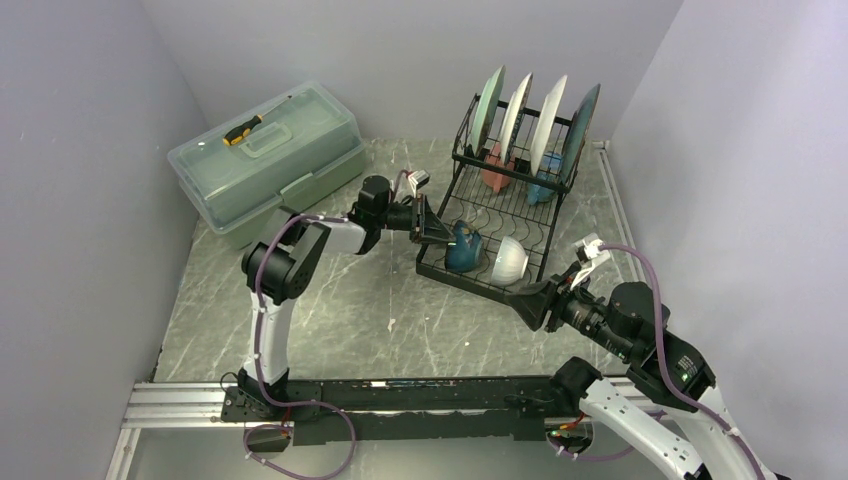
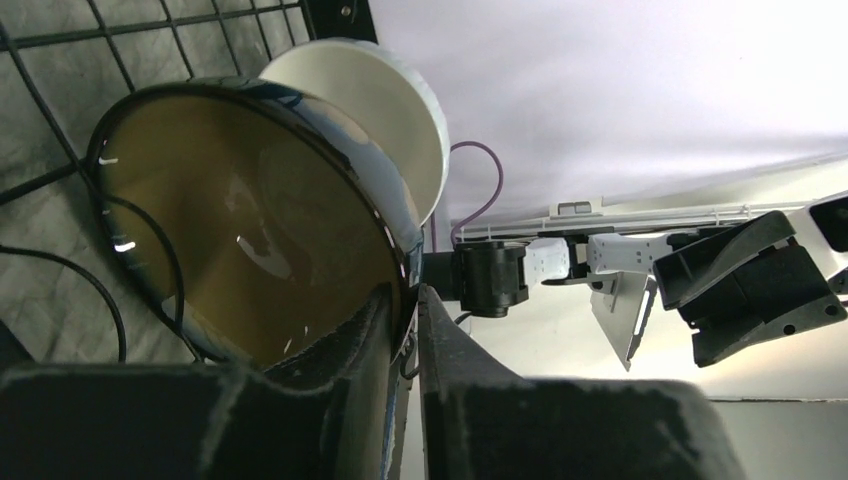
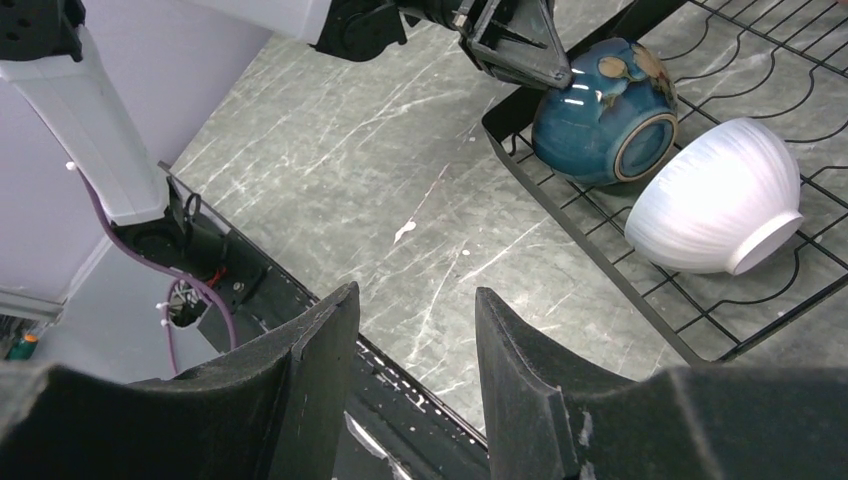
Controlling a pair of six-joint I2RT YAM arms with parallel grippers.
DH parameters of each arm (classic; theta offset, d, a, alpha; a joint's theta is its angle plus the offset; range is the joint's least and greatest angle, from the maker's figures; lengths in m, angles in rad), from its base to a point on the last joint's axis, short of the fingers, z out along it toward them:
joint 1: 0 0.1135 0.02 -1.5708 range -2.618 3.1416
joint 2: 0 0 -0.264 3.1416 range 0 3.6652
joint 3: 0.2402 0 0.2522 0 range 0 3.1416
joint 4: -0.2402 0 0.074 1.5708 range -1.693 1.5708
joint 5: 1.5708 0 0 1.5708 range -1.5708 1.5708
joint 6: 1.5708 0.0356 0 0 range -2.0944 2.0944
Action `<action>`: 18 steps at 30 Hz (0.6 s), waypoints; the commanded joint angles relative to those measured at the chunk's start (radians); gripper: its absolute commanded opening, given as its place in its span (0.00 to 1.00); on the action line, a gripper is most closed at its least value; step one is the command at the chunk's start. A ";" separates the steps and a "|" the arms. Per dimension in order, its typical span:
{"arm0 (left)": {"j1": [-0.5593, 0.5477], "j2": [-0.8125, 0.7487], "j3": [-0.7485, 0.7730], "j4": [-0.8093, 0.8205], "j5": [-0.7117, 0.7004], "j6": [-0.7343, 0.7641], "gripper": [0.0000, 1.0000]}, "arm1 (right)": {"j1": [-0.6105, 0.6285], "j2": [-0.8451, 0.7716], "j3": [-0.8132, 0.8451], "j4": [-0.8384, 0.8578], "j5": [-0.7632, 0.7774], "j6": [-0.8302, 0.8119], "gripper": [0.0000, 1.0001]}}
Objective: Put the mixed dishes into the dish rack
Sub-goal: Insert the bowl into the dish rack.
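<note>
The black wire dish rack point(image 1: 470, 281) stands at the back right. Several plates point(image 1: 516, 112) stand upright in its upper tier, with a pink mug point(image 1: 494, 168) and a blue mug point(image 1: 543, 188) below them. On the lower tier a blue-glazed bowl with a tan inside point(image 1: 464, 250) lies tilted beside a white bowl point(image 1: 509, 262). My left gripper point(image 1: 443, 232) is shut on the blue bowl's rim point(image 2: 400, 262), one finger inside and one outside. My right gripper point(image 3: 415, 300) is open and empty, over the table off the rack's near right corner.
A translucent green lidded box point(image 1: 265, 165) stands at the back left with a yellow-and-black screwdriver point(image 1: 245, 128) on its lid. Walls close in on the left, back and right. The arms' base rail point(image 1: 400, 395) runs along the near edge.
</note>
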State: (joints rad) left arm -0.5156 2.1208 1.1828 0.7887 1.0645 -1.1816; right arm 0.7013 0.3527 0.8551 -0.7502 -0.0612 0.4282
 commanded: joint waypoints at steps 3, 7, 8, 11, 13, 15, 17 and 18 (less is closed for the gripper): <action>-0.017 -0.063 0.032 -0.189 0.023 0.127 0.24 | 0.001 0.001 -0.007 0.054 -0.009 0.016 0.49; -0.020 -0.070 0.039 -0.206 0.027 0.135 0.28 | 0.001 -0.001 -0.006 0.053 -0.011 0.018 0.49; -0.021 -0.072 0.041 -0.211 0.028 0.139 0.29 | 0.001 -0.002 -0.005 0.052 -0.011 0.018 0.49; -0.025 -0.081 0.051 -0.258 0.020 0.169 0.31 | 0.001 -0.003 -0.002 0.049 -0.009 0.020 0.49; -0.027 -0.091 0.058 -0.300 0.011 0.193 0.33 | 0.001 -0.003 -0.002 0.048 -0.008 0.020 0.49; -0.027 -0.101 0.065 -0.328 0.005 0.211 0.35 | 0.001 -0.002 -0.002 0.046 -0.008 0.022 0.49; -0.029 -0.113 0.070 -0.356 0.001 0.229 0.36 | 0.001 -0.003 -0.001 0.046 -0.009 0.023 0.50; -0.029 -0.120 0.073 -0.368 -0.002 0.236 0.37 | 0.001 -0.004 -0.001 0.046 -0.011 0.022 0.50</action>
State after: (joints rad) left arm -0.5362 2.0758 1.2129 0.4927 1.0657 -1.0187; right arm 0.7010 0.3527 0.8551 -0.7475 -0.0612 0.4385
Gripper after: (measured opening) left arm 0.354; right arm 0.495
